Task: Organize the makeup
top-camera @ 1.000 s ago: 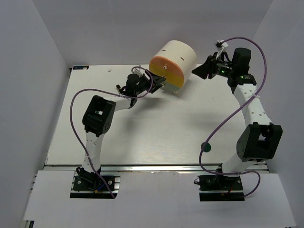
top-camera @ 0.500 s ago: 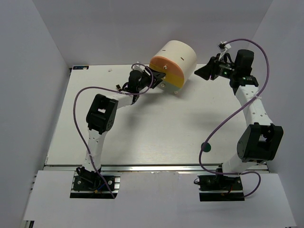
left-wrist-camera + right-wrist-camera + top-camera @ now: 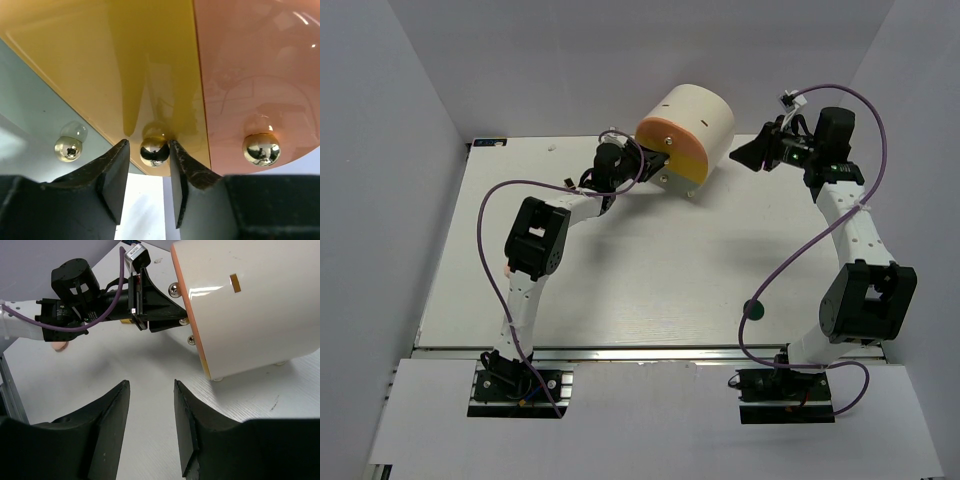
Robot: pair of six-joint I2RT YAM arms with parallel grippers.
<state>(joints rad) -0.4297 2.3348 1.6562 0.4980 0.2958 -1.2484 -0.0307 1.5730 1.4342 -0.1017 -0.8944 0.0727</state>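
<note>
Left tool (image 3: 149, 145) straddles the gold knob (image 3: 154, 152) on the yellow drawer (image 3: 100, 60).

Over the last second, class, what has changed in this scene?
The left end effector pushed forward to the yellow drawer of the organizer, jaws narrowing around its gold knob; a firm grip isn't clear yet. The organizer stayed put; the right end effector stayed open and empty.

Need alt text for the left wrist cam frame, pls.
Two black fingers of the left gripper closely flank a gold ball knob on the yellow drawer front, with a sliver of gap on one side. A pink drawer front with a second knob sits to the right; a third knob shows at left.
</note>
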